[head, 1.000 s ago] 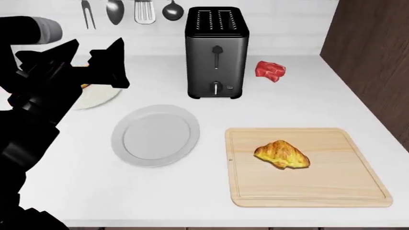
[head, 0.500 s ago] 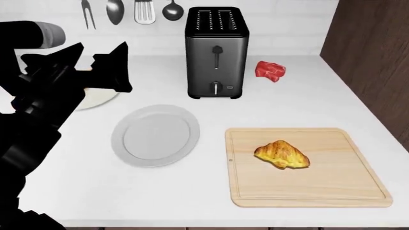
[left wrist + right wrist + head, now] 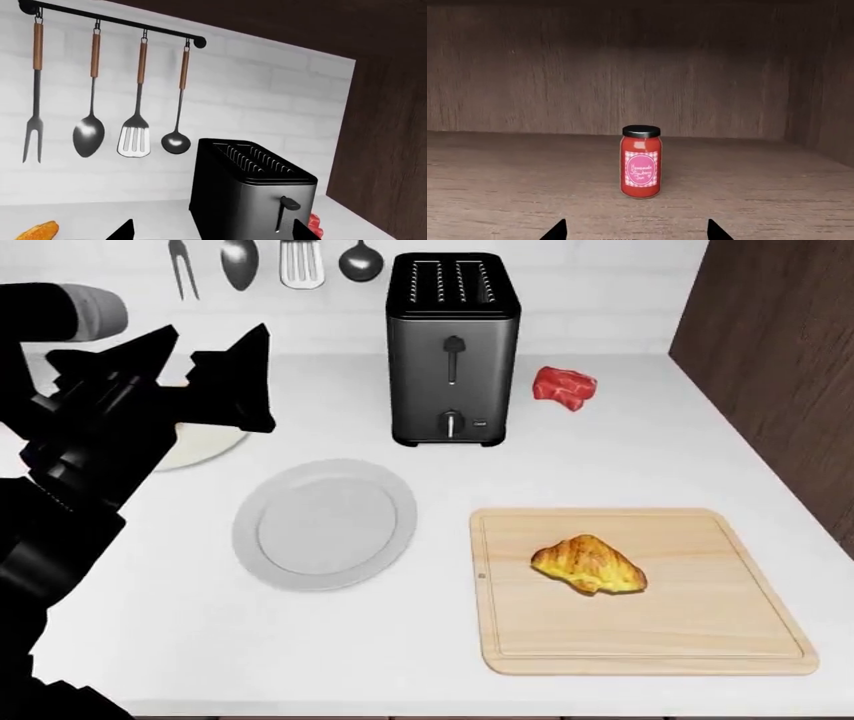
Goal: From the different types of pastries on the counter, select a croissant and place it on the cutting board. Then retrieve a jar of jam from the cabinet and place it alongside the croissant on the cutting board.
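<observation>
The golden-brown croissant [image 3: 589,563] lies on the pale wood cutting board [image 3: 747,630] at the front right of the white counter [image 3: 641,460]. My left gripper [image 3: 208,345] hovers open and holds nothing, above the counter's back left, facing the toaster [image 3: 250,200]. In its wrist view the left gripper [image 3: 213,232] shows only two spread fingertips, and the end of the long loaf [image 3: 39,231] peeks in low. The red jar of jam [image 3: 641,161] with a black lid stands upright on the cabinet shelf [image 3: 507,190]. My right gripper [image 3: 636,232] is open, short of the jar.
A round grey plate [image 3: 324,523] lies left of the board. The black toaster [image 3: 451,350] stands at the back, with a red chunk of meat [image 3: 563,387] to its right. Utensils [image 3: 137,142] hang on the wall rail. A dark wood panel [image 3: 787,360] bounds the right side.
My left gripper has drifted slightly to the right and down in the head view. The croissant and board have not moved.
</observation>
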Motion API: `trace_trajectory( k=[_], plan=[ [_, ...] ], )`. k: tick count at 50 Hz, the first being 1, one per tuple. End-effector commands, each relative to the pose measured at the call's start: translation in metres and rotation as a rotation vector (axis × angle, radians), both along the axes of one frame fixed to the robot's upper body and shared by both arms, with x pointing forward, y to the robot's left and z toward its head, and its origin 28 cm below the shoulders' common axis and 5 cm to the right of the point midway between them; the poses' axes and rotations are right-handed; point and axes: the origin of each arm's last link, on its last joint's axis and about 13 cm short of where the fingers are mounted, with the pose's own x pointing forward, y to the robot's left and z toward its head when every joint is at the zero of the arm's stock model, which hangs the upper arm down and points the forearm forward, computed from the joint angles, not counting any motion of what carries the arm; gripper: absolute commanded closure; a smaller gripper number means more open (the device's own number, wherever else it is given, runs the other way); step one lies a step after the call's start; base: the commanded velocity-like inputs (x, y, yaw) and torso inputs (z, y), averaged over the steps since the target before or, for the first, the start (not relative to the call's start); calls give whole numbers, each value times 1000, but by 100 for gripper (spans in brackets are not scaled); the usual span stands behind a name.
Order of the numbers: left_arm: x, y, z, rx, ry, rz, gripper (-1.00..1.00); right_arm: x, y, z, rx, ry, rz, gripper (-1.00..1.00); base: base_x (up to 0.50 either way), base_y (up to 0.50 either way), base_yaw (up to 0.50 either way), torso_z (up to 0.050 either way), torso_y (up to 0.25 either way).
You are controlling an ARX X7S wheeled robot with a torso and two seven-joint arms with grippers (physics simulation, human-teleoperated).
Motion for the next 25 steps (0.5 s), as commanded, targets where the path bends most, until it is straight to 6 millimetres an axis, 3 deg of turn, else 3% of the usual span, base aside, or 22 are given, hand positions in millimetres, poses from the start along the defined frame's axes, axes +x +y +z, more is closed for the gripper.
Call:
trace_trajectory(
  k=[1,14,25],
  plan=[
    [4,2,-1,2,6,-4,-100,0,-1,1,-68,-6,81,-100,0,0,0,0,0],
    [6,0,0,16,8,-10,-100,3,-1,7,-55,-126,-30,-100,0,0,0,0,0],
    [8,2,-1,11,9,-6,-100,4,1,10,65,-185,-67,-100,0,0,0,0,0]
  ],
)
